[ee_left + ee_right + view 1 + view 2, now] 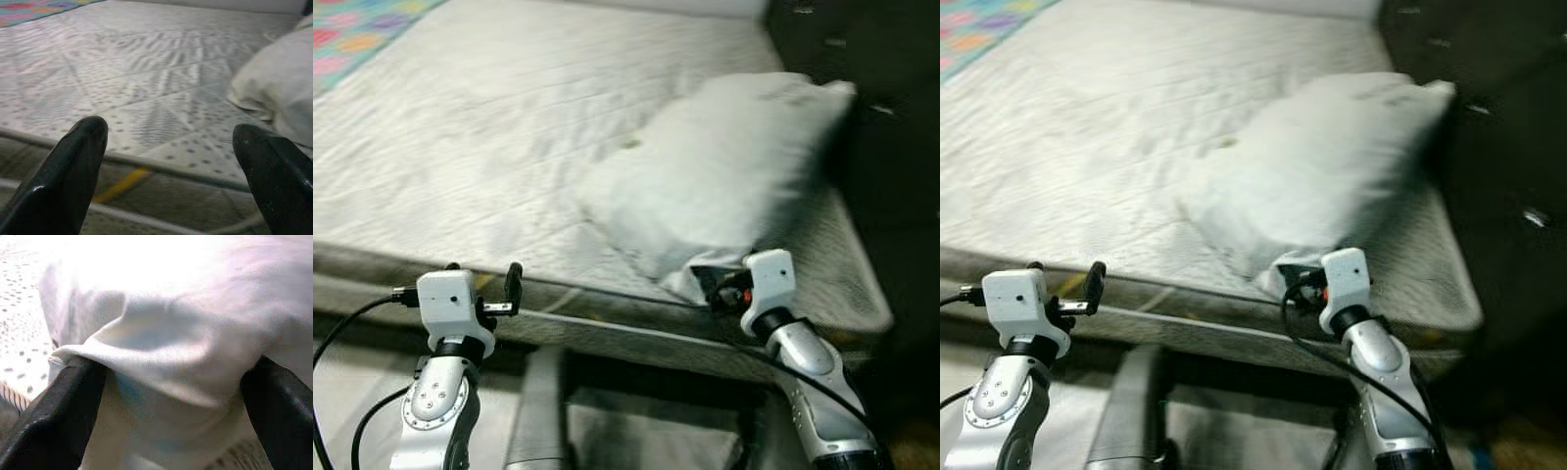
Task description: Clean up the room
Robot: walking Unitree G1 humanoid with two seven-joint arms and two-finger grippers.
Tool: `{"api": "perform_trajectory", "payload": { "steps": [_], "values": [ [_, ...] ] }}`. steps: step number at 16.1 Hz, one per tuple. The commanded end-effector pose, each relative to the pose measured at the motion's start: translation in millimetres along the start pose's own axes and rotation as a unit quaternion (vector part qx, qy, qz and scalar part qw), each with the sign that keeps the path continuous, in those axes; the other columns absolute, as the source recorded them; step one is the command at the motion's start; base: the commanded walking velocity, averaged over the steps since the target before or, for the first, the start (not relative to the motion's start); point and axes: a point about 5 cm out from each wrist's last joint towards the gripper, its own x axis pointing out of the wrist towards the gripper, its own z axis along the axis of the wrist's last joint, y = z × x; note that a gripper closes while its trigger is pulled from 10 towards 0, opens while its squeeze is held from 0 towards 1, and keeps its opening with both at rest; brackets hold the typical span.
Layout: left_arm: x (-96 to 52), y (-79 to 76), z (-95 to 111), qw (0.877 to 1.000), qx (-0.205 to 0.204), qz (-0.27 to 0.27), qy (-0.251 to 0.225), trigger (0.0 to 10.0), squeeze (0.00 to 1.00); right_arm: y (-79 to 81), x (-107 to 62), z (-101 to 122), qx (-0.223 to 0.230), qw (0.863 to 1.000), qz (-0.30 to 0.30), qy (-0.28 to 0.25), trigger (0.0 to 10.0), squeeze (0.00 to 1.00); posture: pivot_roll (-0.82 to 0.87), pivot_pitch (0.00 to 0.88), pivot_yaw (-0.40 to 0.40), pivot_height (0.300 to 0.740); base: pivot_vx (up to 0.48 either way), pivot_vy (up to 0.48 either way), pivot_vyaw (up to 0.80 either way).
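We find no words, labels, brands or numbers that we can read, neither on the mattress nor on the pillow.

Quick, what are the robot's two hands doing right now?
Left hand: open, holding nothing, at the edge of the mattress.
Right hand: open, fingers either side of the pillow corner, not yet closed on it.

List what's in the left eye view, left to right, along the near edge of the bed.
left gripper → bare mattress → pillow → right gripper at the pillow's near corner
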Motion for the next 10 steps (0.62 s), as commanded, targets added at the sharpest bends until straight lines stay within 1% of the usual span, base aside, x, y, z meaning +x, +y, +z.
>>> {"api": "perform_trajectory", "payload": {
  "steps": [1,2,4,5,6,7,9,10],
  "values": [
    [0.0,-1.9,1.6,1.000,0.000,-0.002,-0.001,10.0,0.00,-0.7,2.1,3.0,-0.006,1.000,0.004,-0.005,10.0,0.00,0.03,0.100,-0.054,0.457,0.000,0.000,0.00],
    [0.1,-1.7,2.0,1.000,0.000,-0.001,-0.002,10.0,0.00,-8.5,7.7,7.5,-0.002,1.000,-0.007,-0.009,10.0,0.00,0.03,0.100,-0.054,0.457,0.000,0.000,0.00],
    [0.0,-1.5,2.2,1.000,-0.001,0.001,-0.002,10.0,0.00,-18.9,11.5,14.1,0.001,1.000,-0.024,-0.016,10.0,0.00,0.03,0.097,-0.053,0.457,0.000,0.000,0.00],
    [0.1,-1.4,2.2,1.000,-0.001,0.001,-0.003,10.0,0.00,-20.5,12.0,15.2,0.001,1.000,-0.026,-0.016,10.0,0.00,0.03,0.095,-0.052,0.457,0.000,0.000,0.00],
    [0.2,-1.2,2.2,1.000,-0.001,0.000,-0.002,10.0,0.00,-25.3,13.2,19.0,0.015,0.999,-0.036,-0.016,10.0,0.00,0.03,0.094,-0.050,0.457,0.000,0.000,0.00],
    [0.5,-1.3,2.2,1.000,-0.002,-0.001,-0.002,10.0,0.00,-26.1,14.1,20.4,0.024,0.999,-0.033,-0.011,10.0,0.00,0.03,0.093,-0.048,0.457,0.000,0.000,0.00],
    [1.0,-1.1,2.1,1.000,-0.003,-0.003,-0.001,10.0,0.00,-24.9,14.8,21.6,0.047,0.999,-0.004,0.007,10.0,0.00,0.03,0.091,-0.044,0.457,0.000,0.000,0.00],
    [1.1,-1.3,2.1,1.000,-0.003,-0.004,-0.001,10.0,0.00,-25.8,14.7,21.0,0.047,0.999,0.005,0.016,10.0,0.00,0.03,0.091,-0.044,0.457,0.000,0.000,0.00]
  ]
}}
